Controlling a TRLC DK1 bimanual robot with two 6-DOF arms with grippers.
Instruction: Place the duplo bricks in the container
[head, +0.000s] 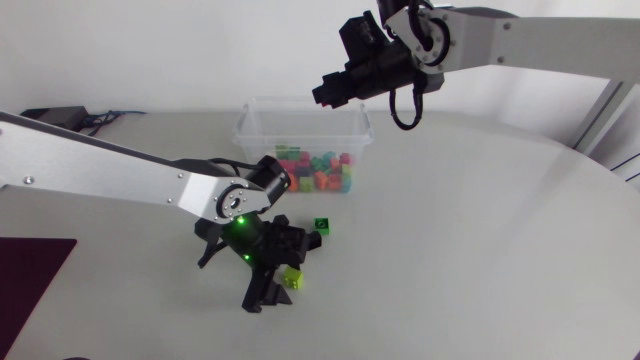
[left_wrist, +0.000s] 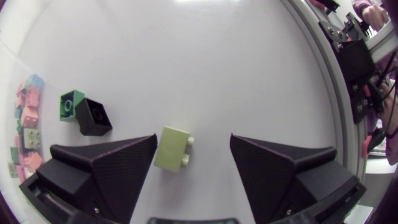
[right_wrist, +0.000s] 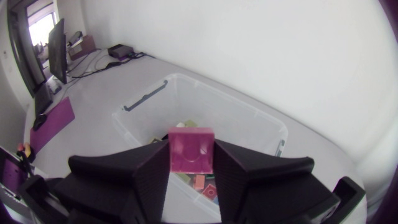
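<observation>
Down at the left, the left fingers (left_wrist: 118, 163) are spread wide over the desk (left_wrist: 217, 62). A lime brick (left_wrist: 173, 148) lies between them, hard by one finger and apart from the other, and a green brick (left_wrist: 70, 104) and a black brick (left_wrist: 94, 117) touch just beyond. Further right, the right fingers (right_wrist: 137, 168) pinch a pink brick (right_wrist: 192, 152) from both sides above the container (head: 247, 128) of bricks.
</observation>
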